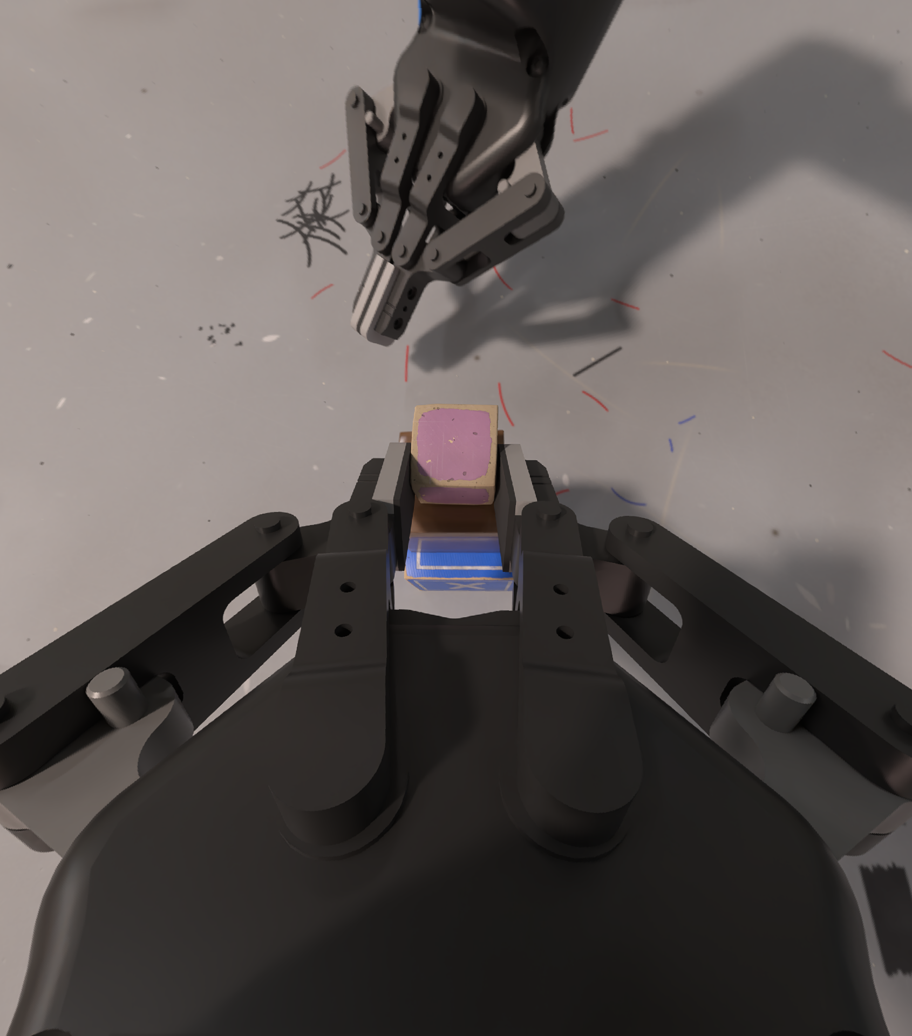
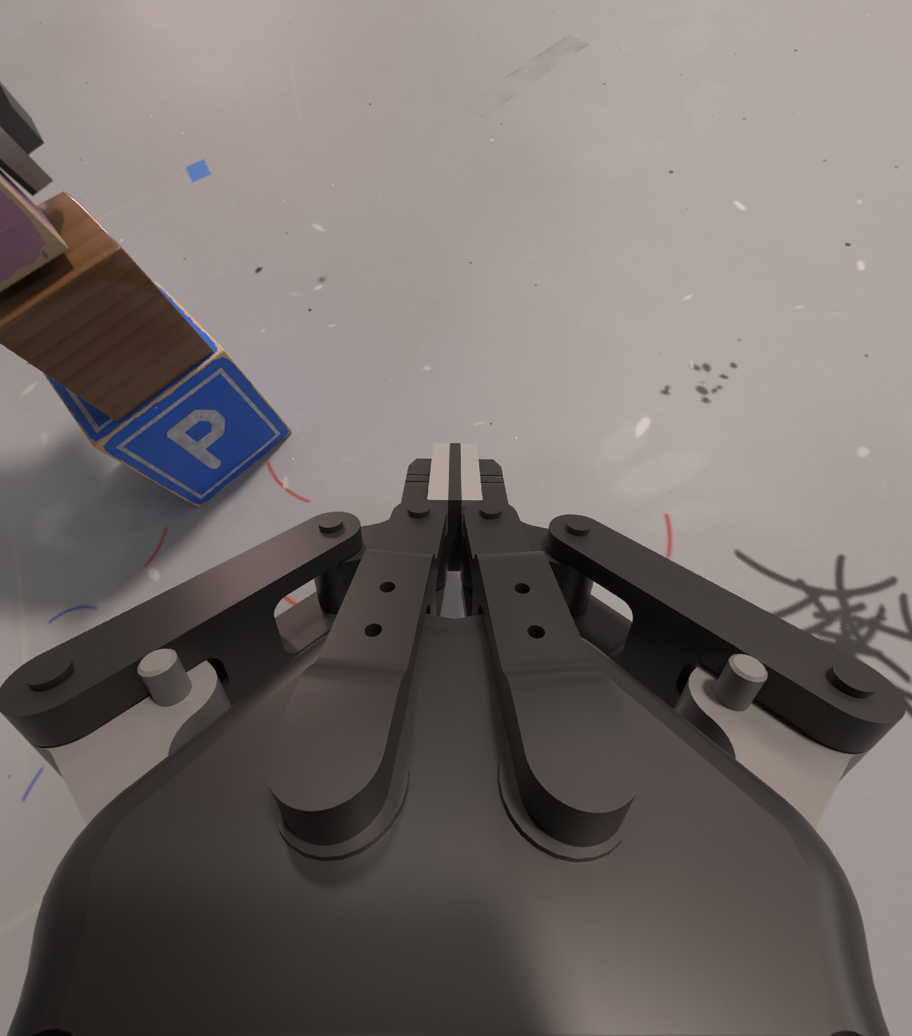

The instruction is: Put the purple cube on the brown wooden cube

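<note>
The left gripper (image 1: 454, 476) has its two fingers pressed on the sides of the purple cube (image 1: 455, 448), one at 9 o'clock and one at 3 o'clock. The purple cube sits over the brown wooden cube (image 2: 100, 319), which stands on a blue block (image 2: 198, 443) on the grey table (image 2: 611, 252). In the right wrist view the purple cube looks like it touches the brown top, pushed toward one edge, not in the middle. To do this step well, I think the fingers should open slowly and go straight up, so nothing gets bumped. The stack looks a bit wobbly. The right gripper (image 2: 455, 472) has its fingers together with nothing in them, well apart from the stack. In the left wrist view the purple cube hides much of the brown cube. The right wrist view cuts off the purple cube at 9 o'clock.
</note>
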Motion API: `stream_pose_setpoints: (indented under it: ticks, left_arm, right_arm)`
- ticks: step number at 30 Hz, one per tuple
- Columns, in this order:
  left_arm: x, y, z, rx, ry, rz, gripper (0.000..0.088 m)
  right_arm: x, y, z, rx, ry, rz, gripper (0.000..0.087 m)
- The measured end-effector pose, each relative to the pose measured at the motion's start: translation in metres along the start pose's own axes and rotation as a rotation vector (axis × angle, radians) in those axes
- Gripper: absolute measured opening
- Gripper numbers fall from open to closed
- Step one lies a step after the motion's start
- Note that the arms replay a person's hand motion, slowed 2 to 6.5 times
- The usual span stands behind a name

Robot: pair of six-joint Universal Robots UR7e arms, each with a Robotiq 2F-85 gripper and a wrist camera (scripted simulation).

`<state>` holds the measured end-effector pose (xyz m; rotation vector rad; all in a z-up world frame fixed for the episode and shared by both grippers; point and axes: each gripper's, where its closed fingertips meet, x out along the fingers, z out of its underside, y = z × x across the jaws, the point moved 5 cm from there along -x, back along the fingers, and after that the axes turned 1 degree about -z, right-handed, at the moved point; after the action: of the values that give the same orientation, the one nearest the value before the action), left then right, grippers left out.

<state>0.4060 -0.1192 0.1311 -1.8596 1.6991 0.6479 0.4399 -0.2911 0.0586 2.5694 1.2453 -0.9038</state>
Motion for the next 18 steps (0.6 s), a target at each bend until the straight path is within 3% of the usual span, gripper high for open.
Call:
stream_pose_setpoints:
  ticks: [3, 7, 8, 11, 18]
  left_arm:
    - [-0.002, -0.003, -0.002, -0.008, 0.016, -0.024, 0.0292]
    - [-0.012, -0.013, 0.005, -0.027, 0.038, -0.073, 0.0627]
    - [-0.016, -0.013, 0.005, -0.029, 0.053, -0.071, 0.0638]
    - [-0.025, -0.012, 0.011, -0.046, 0.079, -0.06, 0.0529]
    - [-0.038, -0.027, 0.052, -0.124, 0.086, -0.112, 0.0527]
  right_arm:
    - [-0.001, 0.0, 0.0, 0.001, 0.005, -0.002, 0.0]
    - [-0.003, 0.001, -0.003, 0.004, 0.017, 0.0, 0.0]
    - [-0.004, 0.002, -0.004, 0.004, 0.022, 0.005, 0.0]
    - [-0.006, 0.007, -0.011, -0.004, 0.04, 0.019, 0.0]
    - [-0.009, 0.035, -0.029, -0.039, 0.053, 0.099, 0.0]
